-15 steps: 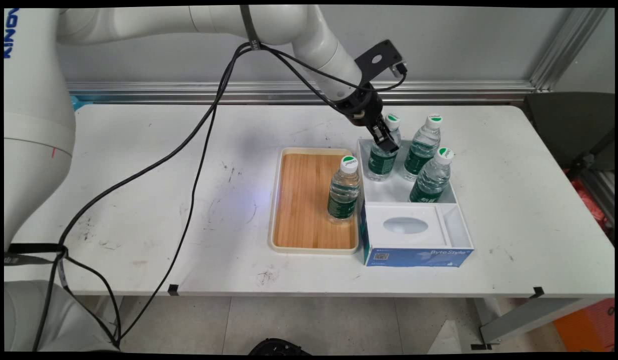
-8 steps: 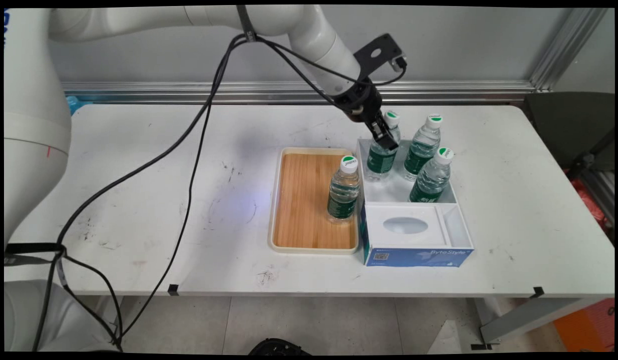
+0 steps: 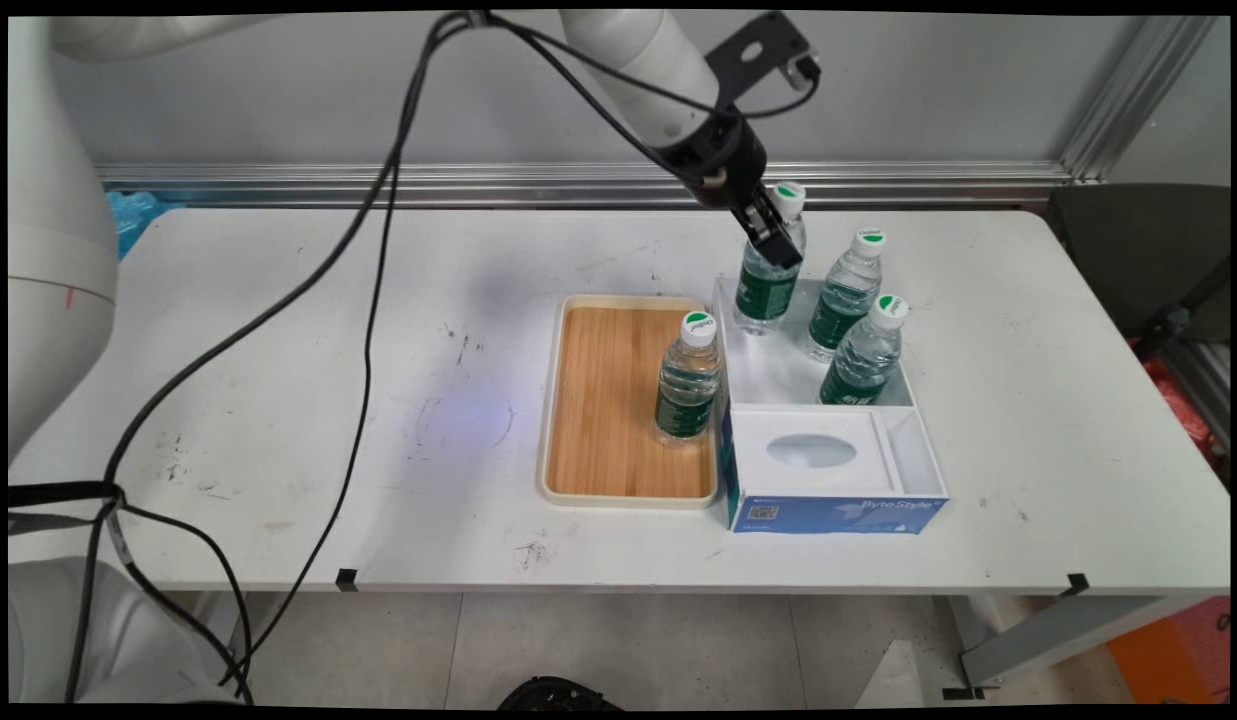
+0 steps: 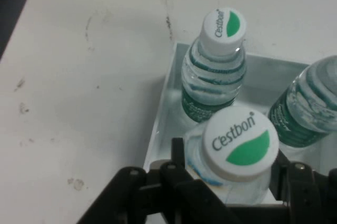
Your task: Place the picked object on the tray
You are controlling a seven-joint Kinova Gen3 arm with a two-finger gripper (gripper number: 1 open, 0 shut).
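Above the white divided box: the gripper (image 3: 775, 240) is closing its black fingers (image 4: 181, 163) on the neck of a clear plastic water bottle (image 3: 768, 280), just under the cap, and is holding it raised so its base is hanging over the box's far left corner.
Held bottle writing: the hand view is showing "C'estbon" in grey letters over a green leaf shape on the round white cap (image 4: 241, 142).
Held bottle make: ribbed clear plastic, a dark green label band around the middle.
White divided box (image 3: 922, 440): a smooth, white, square-cornered organiser, its far compartment holding bottles.
Inside the box: two more bottles are standing upright, one at the far right (image 3: 844, 295), one nearer the middle partition (image 3: 866, 352); both are wearing the same white and green caps.
In the box's near compartment: a blue tissue box (image 3: 828, 512) is sitting with "Byte Style" on its front face, a small square code beside it, and an oval opening on top.
Touching the box's left side: a cream-rimmed rectangular tray (image 3: 552, 400) with a bamboo-grain floor.
On the tray: a fourth bottle (image 3: 688, 380) is standing upright close to the box.
Under everything: a scuffed white table (image 3: 278, 380).
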